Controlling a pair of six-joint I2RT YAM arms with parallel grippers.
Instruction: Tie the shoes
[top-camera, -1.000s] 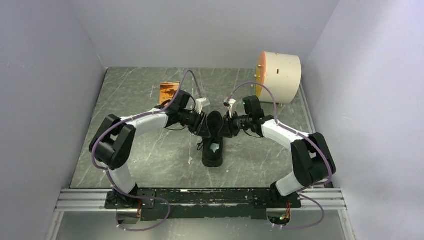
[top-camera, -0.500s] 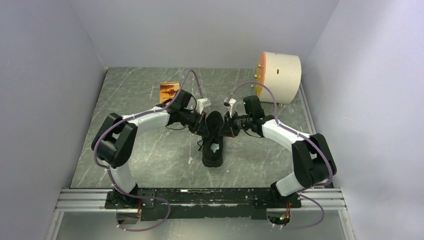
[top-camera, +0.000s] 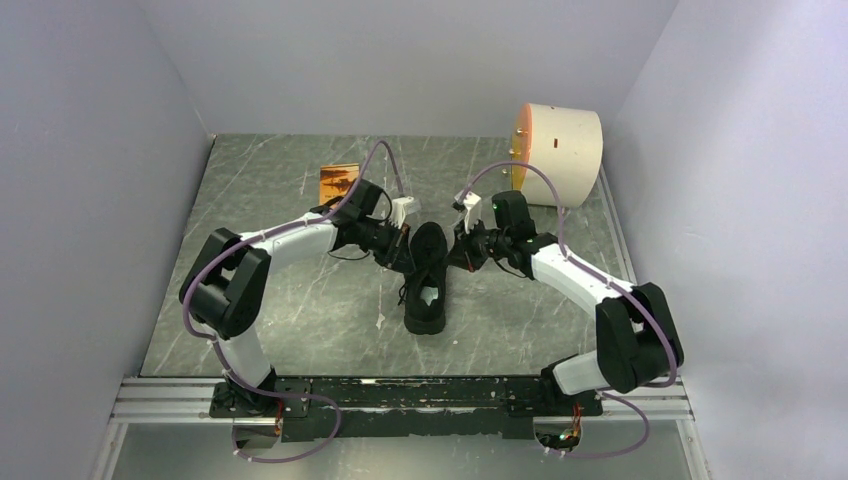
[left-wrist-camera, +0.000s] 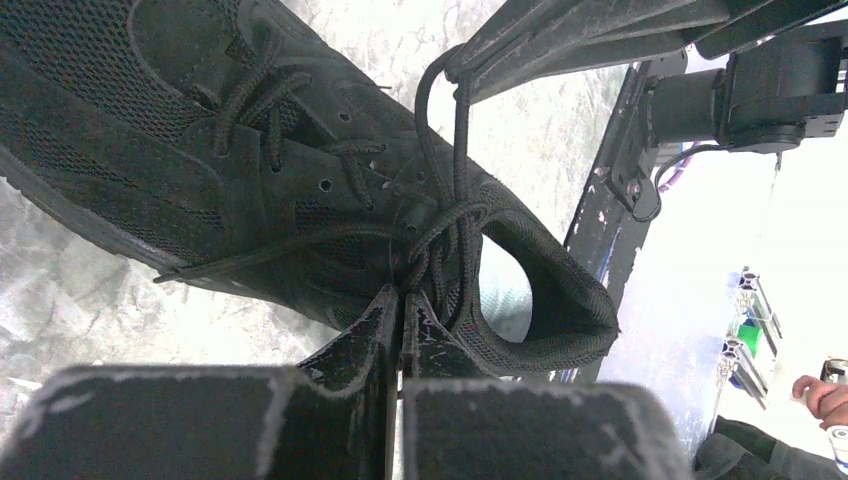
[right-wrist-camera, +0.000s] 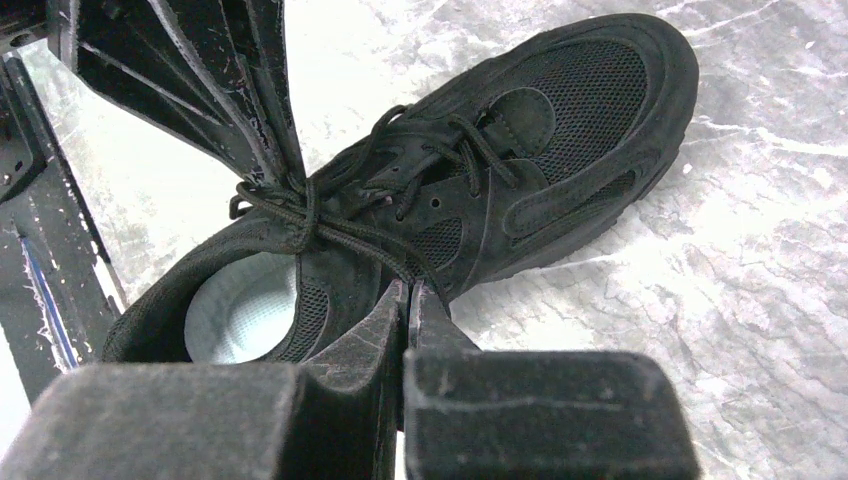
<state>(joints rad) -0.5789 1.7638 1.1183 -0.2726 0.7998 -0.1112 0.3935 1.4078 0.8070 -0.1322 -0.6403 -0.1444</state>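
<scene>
Grey marbled table (top-camera: 520, 320) with black sneaker (top-camera: 428, 275), cream drum (top-camera: 565, 150) (on its side), orange card (top-camera: 338, 183)

The left tool (left-wrist-camera: 400, 305) and right tool (right-wrist-camera: 408, 300), each pinched on the laces (left-wrist-camera: 445, 225), crowd the sneaker (top-camera: 428, 240) from both sides, barring its opening. Open desk (top-camera: 300, 320) lies near-left and near-right of it; a pale drum (top-camera: 560, 155) blocks the far right, an orange card (top-camera: 338, 182) the far left.
</scene>
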